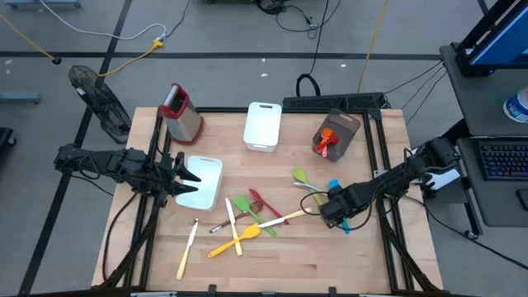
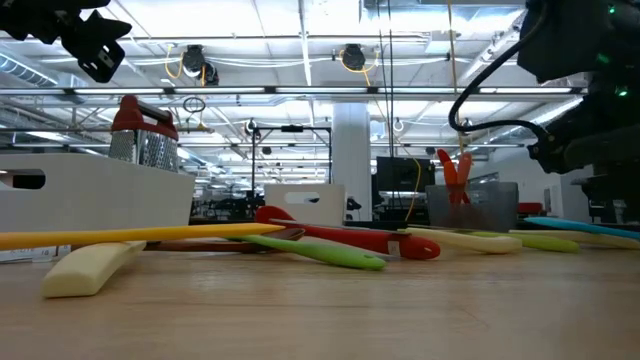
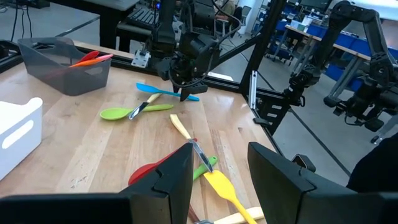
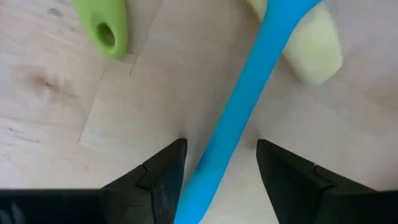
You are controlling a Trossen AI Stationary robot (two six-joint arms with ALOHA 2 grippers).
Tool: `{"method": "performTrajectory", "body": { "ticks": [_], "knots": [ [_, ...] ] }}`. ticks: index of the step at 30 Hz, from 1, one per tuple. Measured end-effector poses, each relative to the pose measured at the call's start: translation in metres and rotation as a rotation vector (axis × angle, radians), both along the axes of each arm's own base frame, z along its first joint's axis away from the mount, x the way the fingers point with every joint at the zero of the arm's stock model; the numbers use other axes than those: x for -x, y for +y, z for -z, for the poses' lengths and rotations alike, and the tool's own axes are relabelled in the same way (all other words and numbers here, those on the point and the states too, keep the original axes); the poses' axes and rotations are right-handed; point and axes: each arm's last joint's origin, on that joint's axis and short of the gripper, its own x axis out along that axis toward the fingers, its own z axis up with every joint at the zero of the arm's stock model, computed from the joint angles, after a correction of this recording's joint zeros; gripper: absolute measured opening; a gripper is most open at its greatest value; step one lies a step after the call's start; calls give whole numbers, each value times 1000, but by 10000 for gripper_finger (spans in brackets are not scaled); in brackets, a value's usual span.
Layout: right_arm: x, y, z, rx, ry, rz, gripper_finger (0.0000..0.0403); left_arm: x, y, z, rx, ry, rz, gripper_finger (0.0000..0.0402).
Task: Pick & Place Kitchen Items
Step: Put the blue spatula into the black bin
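Right gripper (image 1: 337,216) low at the table's right side, pointing down over the blue utensil (image 4: 239,106). In the right wrist view its two dark fingers (image 4: 163,171) stand apart, one on each side of the blue handle, which runs up between them — not clamped, a gap showing on both sides. The blue handle lies across a cream handle (image 4: 314,53); a green handle end (image 4: 106,28) with a hanging hole lies just beside.

Left gripper (image 1: 183,176) hovers above the table's left side, over the white tray (image 1: 210,194). Fingers (image 3: 165,180) parted, nothing between them.

The other kitchen items lie loose on the wood in the middle: a lime green spoon (image 1: 299,176) near the right gripper, a red spatula (image 1: 262,200), a green spatula (image 1: 245,206), a yellow spatula (image 1: 235,240), a cream knife (image 1: 187,250) nearer the front edge, well apart from the rest. Two utensils — orange and red (image 1: 328,143) — stand in the grey bin (image 1: 345,125) at the back right.

A white bin (image 1: 262,125) sits at the back middle; the box grater (image 1: 181,111) with its red top at the back left.
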Motion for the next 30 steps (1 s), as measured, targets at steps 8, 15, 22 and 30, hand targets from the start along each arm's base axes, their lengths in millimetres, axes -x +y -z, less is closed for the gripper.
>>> {"method": "performTrajectory", "body": {
  "ticks": [8,15,22,30],
  "knots": [
    [2,11,0,-19,-8,53,182,0,0,0,-18,-4,3,157],
    [1,11,0,-1,-27,80,100,0,0,0,-24,-5,4,157],
    [0,11,0,17,-40,97,40,0,0,0,-26,-5,4,157],
    [0,10,-1,32,-57,94,40,0,0,0,-26,-5,4,157]
  ]
}}
